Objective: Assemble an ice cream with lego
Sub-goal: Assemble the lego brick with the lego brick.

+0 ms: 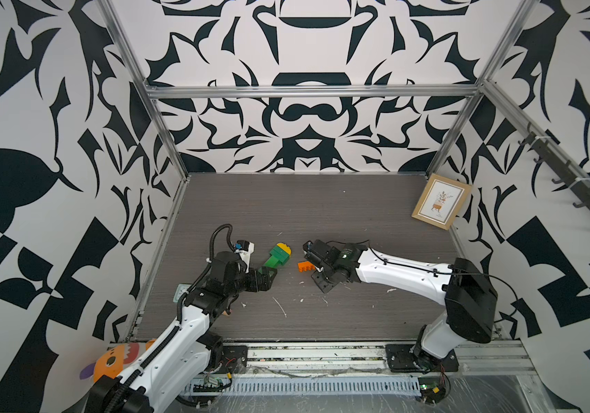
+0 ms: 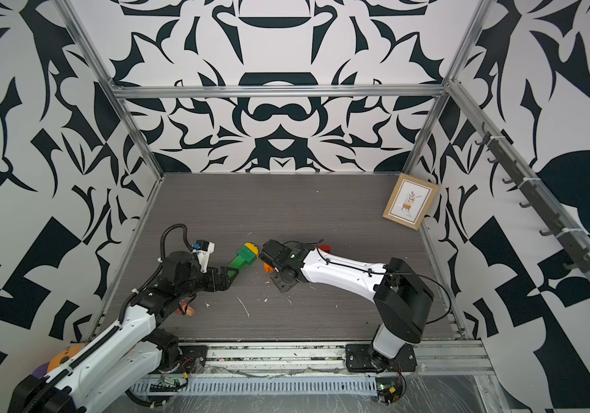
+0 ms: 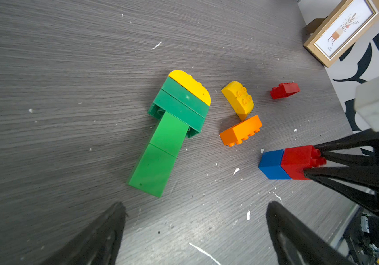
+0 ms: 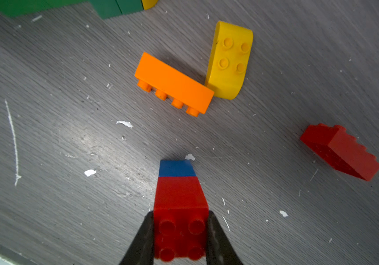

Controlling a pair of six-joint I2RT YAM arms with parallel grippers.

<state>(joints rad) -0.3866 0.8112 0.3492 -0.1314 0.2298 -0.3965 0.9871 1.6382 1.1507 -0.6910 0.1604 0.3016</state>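
My left pincer point(image 3: 195, 229) stands spread and empty, just short of the green-and-yellow assembly point(image 3: 172, 128), which lies flat. My right pincer point(image 4: 180, 220) pinches the red-and-blue stack point(image 4: 179, 190) beside that assembly, beyond the loose orange brick point(image 3: 241, 130). Judged: light, rigid, smooth plastic; grip flat side walls, never studs.

Grey table point(image 1: 304, 214) carries green-and-yellow stack point(image 3: 172, 128), yellow brick point(image 3: 238, 99), orange brick point(image 3: 241, 130), red brick point(image 3: 285, 90), perhaps paint flecks point(image 3: 236, 171).

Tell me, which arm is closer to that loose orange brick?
Right. The right arm, jaws shut on a red-and-blue stack, is just short of the orange brick; the left arm, jaws open, is farther, past the green stem.
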